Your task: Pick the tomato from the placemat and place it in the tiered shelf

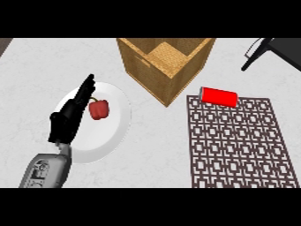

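Observation:
My left hand (71,115) lies over a white plate (110,132) at the left, fingers straight and pointing up toward the far side. Beside its fingers on the plate sits a red pepper-like vegetable (99,109), touching or nearly touching the hand. A patterned brown placemat (240,141) fills the right side. At its far left corner lies a red cylinder-shaped object (218,96). A wooden shelf box (166,64) stands at the top centre. I see no tomato on the placemat. My right hand does not show.
A black stand or appliance (289,55) occupies the top right corner. The counter's white marble surface (152,150) separates plate and placemat. The counter's left edge runs at the top left.

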You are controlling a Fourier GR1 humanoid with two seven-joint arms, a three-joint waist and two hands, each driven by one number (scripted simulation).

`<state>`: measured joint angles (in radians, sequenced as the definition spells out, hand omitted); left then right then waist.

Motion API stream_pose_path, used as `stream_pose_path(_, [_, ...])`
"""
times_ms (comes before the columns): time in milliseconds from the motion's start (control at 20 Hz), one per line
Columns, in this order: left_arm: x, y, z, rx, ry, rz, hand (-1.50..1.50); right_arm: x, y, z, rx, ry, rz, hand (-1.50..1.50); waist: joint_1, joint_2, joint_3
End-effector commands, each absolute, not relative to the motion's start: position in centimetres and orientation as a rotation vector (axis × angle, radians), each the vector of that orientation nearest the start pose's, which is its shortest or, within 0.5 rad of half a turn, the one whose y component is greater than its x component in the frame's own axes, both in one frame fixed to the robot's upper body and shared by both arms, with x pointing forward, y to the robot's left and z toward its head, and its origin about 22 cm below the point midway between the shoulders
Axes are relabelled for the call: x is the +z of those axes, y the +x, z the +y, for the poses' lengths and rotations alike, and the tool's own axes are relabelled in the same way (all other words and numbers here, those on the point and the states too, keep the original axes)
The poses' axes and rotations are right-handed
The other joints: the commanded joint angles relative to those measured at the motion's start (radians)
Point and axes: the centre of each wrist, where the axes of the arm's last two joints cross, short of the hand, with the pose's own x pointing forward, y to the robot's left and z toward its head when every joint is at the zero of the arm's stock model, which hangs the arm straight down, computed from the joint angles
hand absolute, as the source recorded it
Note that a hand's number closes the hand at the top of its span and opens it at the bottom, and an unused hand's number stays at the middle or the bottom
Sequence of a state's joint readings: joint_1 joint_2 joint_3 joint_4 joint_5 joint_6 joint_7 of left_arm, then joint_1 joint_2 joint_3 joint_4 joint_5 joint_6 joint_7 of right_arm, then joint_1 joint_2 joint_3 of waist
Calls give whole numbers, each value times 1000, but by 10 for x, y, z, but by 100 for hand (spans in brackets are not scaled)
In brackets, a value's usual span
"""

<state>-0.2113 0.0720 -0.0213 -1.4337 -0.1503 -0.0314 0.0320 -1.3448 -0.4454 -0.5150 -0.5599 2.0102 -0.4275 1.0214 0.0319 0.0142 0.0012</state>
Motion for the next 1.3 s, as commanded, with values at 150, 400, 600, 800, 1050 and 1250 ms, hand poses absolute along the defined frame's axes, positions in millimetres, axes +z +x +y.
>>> stream_pose_path(150, [23, 296, 208, -300, 80, -1615, 0, 294, 455, -316, -522, -2012, -1088, 150, -2, 2, 0])
stream_pose_path(400, [17, 284, 223, -282, 101, -1591, 0, 266, 455, -337, -511, -2013, -1096, 150, 3, -2, 0])
stream_pose_path(600, [12, 290, 211, -277, 92, -1590, 0, 284, 458, -326, -526, -1990, -1100, 150, -3, -3, -1])
stream_pose_path(800, [23, 297, 212, -267, 83, -1595, 0, 255, 441, -375, -533, -2112, -727, -150, -19, -4, -2])
stream_pose_path(1050, [24, 280, 234, -266, 103, -1583, 0, 244, 440, -367, -577, -2079, -708, -150, -20, -15, -1])
stream_pose_path(1250, [15, 285, 216, -272, 114, -1573, 0, 264, 442, -346, -674, -2021, -833, -150, -28, -15, -1])
